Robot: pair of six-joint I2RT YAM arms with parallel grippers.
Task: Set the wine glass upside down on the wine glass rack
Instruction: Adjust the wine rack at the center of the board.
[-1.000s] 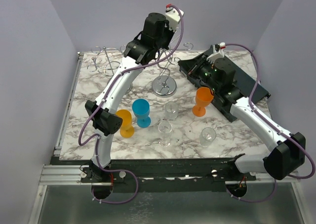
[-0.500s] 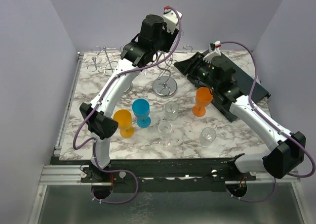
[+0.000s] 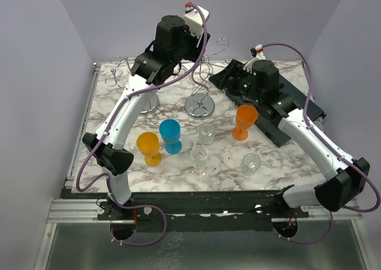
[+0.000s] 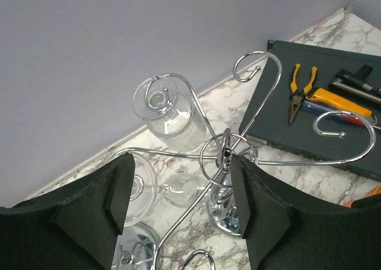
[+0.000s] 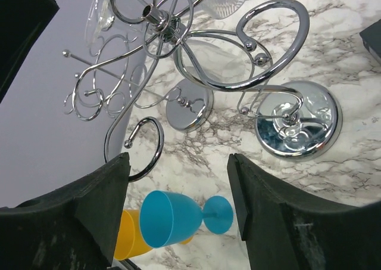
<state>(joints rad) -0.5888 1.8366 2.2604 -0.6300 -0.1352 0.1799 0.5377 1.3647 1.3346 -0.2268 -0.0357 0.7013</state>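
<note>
- wine glass (image 4: 172,122) hangs bowl-down in a curled arm of the wine glass rack (image 4: 226,155); probably light, stiff, slick and breakable; the stem looks the safest hold
- left gripper (image 4: 181,186): jaws spread wide above the rack; empty, touching nothing
- right gripper (image 5: 177,189): jaws likewise apart; empty, facing the rack

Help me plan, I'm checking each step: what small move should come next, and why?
Probably draw the left arm straight back from the rack. A clear wine glass already hangs upside down on it, both sets of jaws stand open holding nothing, and the left jaws sit close over the rack's wire hooks, so backing off first should avoid snagging them.
</note>
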